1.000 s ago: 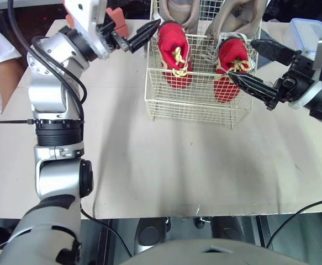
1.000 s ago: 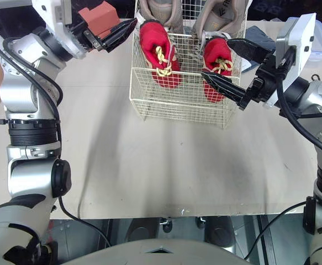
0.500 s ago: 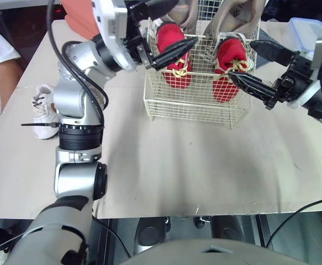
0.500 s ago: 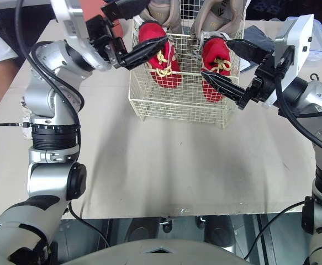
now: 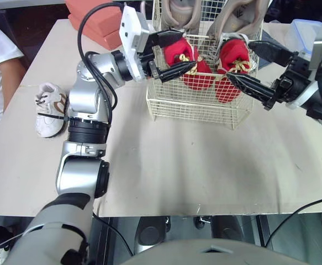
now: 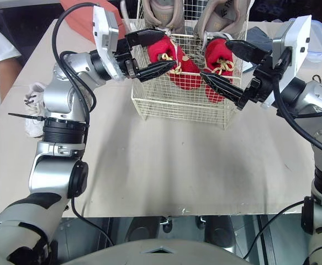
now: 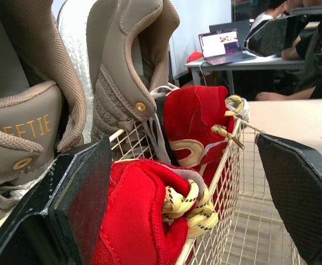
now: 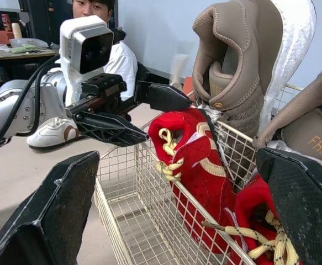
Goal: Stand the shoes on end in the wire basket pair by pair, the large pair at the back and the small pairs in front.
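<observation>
Left gripper (image 5: 189, 49) is reaching, released, over the wire basket's (image 5: 194, 105) left rim around the left red shoe (image 5: 202, 77) | shoe is now leaning away from the right red shoe (image 5: 225, 91), no longer upright | likely needing re-standing | right gripper (image 5: 241, 61) is hovering open at the basket's right

The left gripper (image 6: 170, 49) is hovering at the wire basket (image 6: 177, 107), its fingers spread about a red shoe (image 6: 183, 69) that is leaning leftward. The right gripper (image 6: 215, 59), likewise spread, is bracketing the second red shoe (image 6: 220, 52). Tan shoes (image 6: 163, 8) are standing behind, and a white shoe (image 6: 31, 107) is lying on the table (image 6: 177, 165)
</observation>
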### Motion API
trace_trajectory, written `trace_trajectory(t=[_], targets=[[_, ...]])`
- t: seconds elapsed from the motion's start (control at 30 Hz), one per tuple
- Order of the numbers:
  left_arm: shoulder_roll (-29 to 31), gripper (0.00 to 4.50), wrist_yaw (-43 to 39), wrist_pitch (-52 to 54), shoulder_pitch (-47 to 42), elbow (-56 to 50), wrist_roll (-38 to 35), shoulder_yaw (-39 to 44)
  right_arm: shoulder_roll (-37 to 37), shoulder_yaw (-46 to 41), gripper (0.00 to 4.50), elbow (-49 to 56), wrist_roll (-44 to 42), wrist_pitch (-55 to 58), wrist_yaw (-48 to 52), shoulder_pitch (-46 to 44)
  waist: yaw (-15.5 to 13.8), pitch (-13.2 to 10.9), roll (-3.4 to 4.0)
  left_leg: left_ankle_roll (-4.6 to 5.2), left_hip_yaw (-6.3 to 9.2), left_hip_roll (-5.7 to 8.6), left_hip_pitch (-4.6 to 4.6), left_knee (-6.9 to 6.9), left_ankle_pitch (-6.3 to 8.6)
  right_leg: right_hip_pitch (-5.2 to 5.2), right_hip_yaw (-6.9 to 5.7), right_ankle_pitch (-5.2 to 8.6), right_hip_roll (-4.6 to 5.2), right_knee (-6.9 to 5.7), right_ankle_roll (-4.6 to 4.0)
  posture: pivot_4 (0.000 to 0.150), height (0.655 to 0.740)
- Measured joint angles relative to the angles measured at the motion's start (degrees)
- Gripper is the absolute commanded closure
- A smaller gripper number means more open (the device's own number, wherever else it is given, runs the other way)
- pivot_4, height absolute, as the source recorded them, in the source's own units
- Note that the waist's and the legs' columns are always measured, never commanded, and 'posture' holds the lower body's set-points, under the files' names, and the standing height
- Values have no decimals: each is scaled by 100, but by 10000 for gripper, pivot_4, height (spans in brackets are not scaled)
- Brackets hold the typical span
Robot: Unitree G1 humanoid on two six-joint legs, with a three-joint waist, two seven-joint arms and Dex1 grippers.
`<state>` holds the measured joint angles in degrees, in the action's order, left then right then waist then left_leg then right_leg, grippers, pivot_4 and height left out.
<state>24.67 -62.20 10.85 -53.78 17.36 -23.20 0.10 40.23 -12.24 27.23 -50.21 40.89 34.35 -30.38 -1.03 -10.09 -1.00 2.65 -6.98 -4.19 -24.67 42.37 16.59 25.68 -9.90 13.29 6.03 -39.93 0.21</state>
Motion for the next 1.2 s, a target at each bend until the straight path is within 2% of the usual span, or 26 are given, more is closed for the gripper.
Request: trace_trajectory(t=[0.23,0.4,0.5,0.53,0.77,0.97,1.2], targets=[[-160,67,56,-264,-32,-380,-300,283,140,-98,0,-48,19,-1,30,14,32,-1,-1,0,-4,1,-2,-8,0,6,1,0,-1,3,-1,1500,6860],[153,67,-16,0,-49,-873,-445,300,302,-274,0,-225,120,-84,61,27,29,-1,0,0,-4,1,0,-9,0,5,1,0,-1,3,-1,1500,6860],[593,67,-87,594,80,-1392,-716,357,482,-542,0,-546,391,-251,62,136,30,-1,0,0,-4,-1,0,-10,0,5,4,0,-1,5,0,1500,6860],[908,67,-183,995,262,-1717,-897,378,543,-706,0,-769,566,-378,54,219,34,-1,0,0,-6,-2,3,-13,0,5,7,0,-1,5,0,1500,6860],[1887,67,-245,2889,901,-2843,-1820,410,748,-1090,0,-2161,1535,-1088,77,665,16,-2,2,0,-3,-2,2,-10,0,4,26,12,2,4,20,1500,6860],[2157,67,30,3567,1069,-3329,-2092,427,840,-1123,0,-3582,2306,-1971,161,728,29,-3,4,-1,-8,-3,9,-11,0,4,35,12,-1,0,20,1500,6860],[2235,67,394,3916,1098,-3706,-2371,620,1027,-1124,0,-5268,2752,-2871,539,689,29,-4,5,-1,-15,-2,11,-9,-1,4,40,12,0,1,20,1500,6860]])
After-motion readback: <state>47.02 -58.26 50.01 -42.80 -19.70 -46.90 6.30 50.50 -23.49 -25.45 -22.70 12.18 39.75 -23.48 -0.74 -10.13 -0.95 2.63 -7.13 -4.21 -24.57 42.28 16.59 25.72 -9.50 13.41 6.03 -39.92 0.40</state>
